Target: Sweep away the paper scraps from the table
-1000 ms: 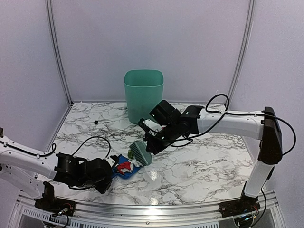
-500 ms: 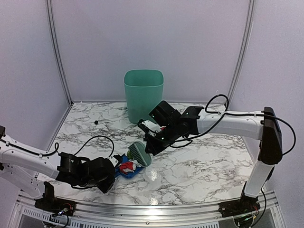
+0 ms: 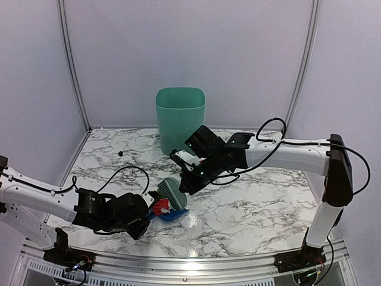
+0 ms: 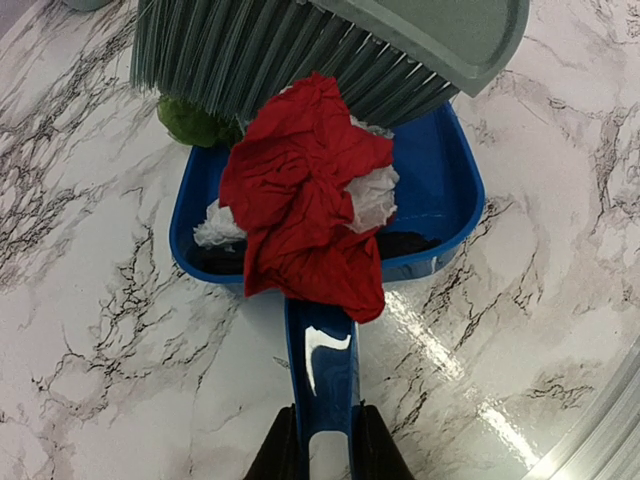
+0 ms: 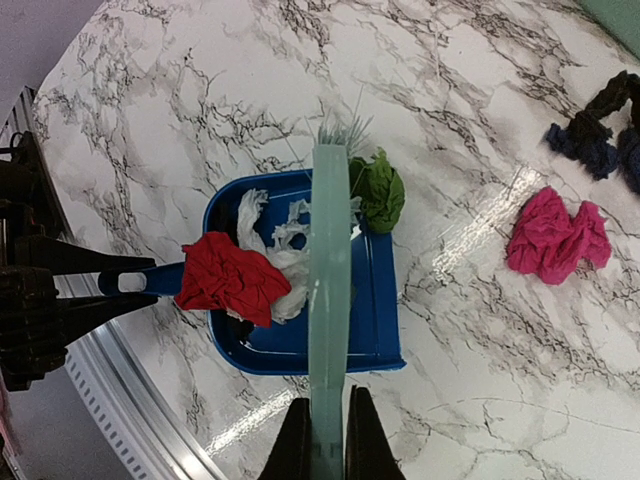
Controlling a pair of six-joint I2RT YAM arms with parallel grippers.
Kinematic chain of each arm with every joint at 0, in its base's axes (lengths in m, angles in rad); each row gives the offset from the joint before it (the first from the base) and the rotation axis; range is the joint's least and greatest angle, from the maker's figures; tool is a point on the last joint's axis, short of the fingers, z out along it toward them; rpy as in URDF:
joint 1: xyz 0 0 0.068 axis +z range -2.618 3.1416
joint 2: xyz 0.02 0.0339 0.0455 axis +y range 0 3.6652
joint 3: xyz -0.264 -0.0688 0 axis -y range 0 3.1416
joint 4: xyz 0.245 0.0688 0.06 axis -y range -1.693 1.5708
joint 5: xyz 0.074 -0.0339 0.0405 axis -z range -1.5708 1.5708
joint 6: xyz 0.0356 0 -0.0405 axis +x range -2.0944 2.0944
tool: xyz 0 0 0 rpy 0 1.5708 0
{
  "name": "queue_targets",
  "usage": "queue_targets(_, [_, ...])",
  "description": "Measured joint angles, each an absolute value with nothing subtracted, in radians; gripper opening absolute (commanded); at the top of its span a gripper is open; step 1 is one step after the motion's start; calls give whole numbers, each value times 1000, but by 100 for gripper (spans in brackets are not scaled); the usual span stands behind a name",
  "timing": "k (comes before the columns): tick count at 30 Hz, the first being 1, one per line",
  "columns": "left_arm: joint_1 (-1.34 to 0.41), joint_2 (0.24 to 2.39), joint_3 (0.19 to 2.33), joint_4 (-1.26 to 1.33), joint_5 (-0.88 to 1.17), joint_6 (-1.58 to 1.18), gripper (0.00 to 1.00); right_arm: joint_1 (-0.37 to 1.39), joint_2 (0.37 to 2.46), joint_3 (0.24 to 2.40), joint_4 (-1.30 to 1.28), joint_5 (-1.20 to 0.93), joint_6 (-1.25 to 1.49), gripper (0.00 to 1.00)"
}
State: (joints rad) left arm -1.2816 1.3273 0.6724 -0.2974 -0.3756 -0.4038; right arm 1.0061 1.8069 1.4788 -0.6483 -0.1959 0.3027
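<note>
My left gripper point(image 4: 322, 440) is shut on the handle of the blue dustpan point(image 4: 440, 190), which lies flat on the marble table point(image 3: 250, 208). My right gripper point(image 5: 327, 420) is shut on the handle of the green hand brush point(image 5: 328, 250), whose bristles stand at the pan's open mouth. In the pan lie a red scrap point(image 4: 300, 200), a white scrap point(image 4: 375, 195) and a black scrap point(image 4: 405, 243). A green scrap point(image 5: 378, 188) sits at the pan's lip under the bristles. A magenta scrap point(image 5: 555, 240) and a black scrap point(image 5: 600, 130) lie on the table beyond the pan.
A teal bin point(image 3: 180, 119) stands at the back centre of the table. A small black object point(image 3: 121, 154) lies at the back left. The metal rail point(image 3: 178, 262) runs along the near edge. The right arm's cable point(image 3: 271, 128) loops above the table.
My left gripper has pushed the dustpan to the right, towards the brush. The brush has shifted a little left and back, and the scraps sit deeper in the pan.
</note>
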Motion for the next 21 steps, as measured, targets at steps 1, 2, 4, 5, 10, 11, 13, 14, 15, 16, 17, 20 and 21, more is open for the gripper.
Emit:
queue_targets(1, [-1282,1327,672,-298,-376,-403,0,1006,1807,1479,-649,-196,303,0])
queue_targets(2, [-1282,1325,672,-298,-376,-403,0,1006,1807,1479,-651,-195,303,0])
queue_targets(4, [-1282,1320,672,-298,-376,-400,0,1006,1807,1484,-658,-192,303,0])
queue_targets(5, [-1282,1317,672,-298,-377,-399,0,1006,1807,1490,-663,-191,303,0])
queue_targets(10, [-1282,1288,673,-305,-395,-383,0,1007,1806,1528,-682,-174,302,0])
queue_targets(11, [-1282,1281,676,-310,-400,-378,0,1006,1806,1534,-685,-172,302,0])
queue_targets(13, [-1282,1267,688,-321,-407,-369,0,1007,1806,1561,-702,-162,300,0])
queue_targets(14, [-1282,1260,694,-324,-413,-362,0,1007,1806,1576,-709,-154,299,0])
queue_targets(15, [-1282,1252,703,-328,-418,-356,0,1007,1805,1590,-714,-147,298,0])
queue_targets(16, [-1282,1244,712,-332,-424,-351,0,1007,1802,1602,-717,-140,296,0])
queue_targets(17, [-1282,1237,720,-337,-430,-347,0,1007,1800,1611,-719,-133,295,0])
queue_targets(20, [-1282,1217,750,-354,-457,-327,0,1007,1787,1638,-724,-103,292,0])
queue_targets(21, [-1282,1213,760,-360,-466,-321,0,1007,1780,1644,-726,-95,291,0])
